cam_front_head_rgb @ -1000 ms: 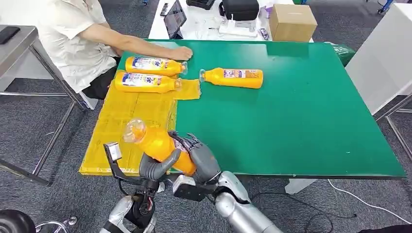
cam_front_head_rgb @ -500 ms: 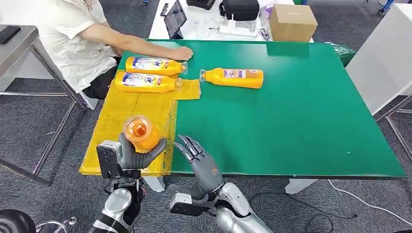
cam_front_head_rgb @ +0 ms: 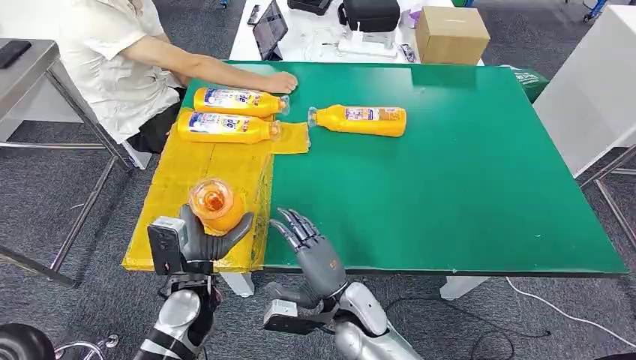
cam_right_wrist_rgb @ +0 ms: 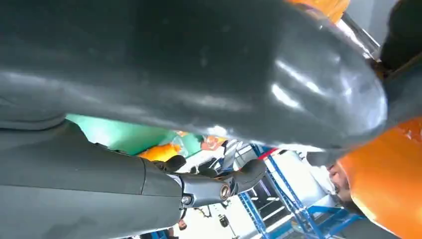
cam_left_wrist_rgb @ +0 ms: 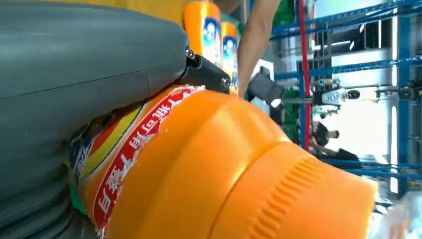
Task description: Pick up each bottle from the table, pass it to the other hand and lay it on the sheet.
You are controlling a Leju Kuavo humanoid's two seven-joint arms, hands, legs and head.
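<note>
My left hand [cam_front_head_rgb: 204, 240] grips an orange bottle [cam_front_head_rgb: 214, 205] upright over the near end of the yellow sheet [cam_front_head_rgb: 180, 187], its clear cap toward the camera. The left wrist view has that bottle [cam_left_wrist_rgb: 214, 169] close up, with my hand [cam_left_wrist_rgb: 74, 99] wrapped around its label. My right hand [cam_front_head_rgb: 311, 247] hangs beside it over the table's near edge, fingers spread and holding nothing. Two orange bottles [cam_front_head_rgb: 238, 100] [cam_front_head_rgb: 225, 127] lie on the sheet's far end. A third bottle [cam_front_head_rgb: 360, 120] lies on the green table [cam_front_head_rgb: 450, 172], just off the sheet.
A person in a white shirt [cam_front_head_rgb: 112, 60] sits at the far left corner, one hand [cam_front_head_rgb: 277, 81] flat on the table by the bottles. Behind the table stand a cardboard box [cam_front_head_rgb: 451, 34], a tablet [cam_front_head_rgb: 270, 30] and a black case [cam_front_head_rgb: 371, 13].
A second ago both hands held the bottle tilted at the near edge. My right hand has let go and opened, and my left hand has carried the bottle left, upright over the sheet.
</note>
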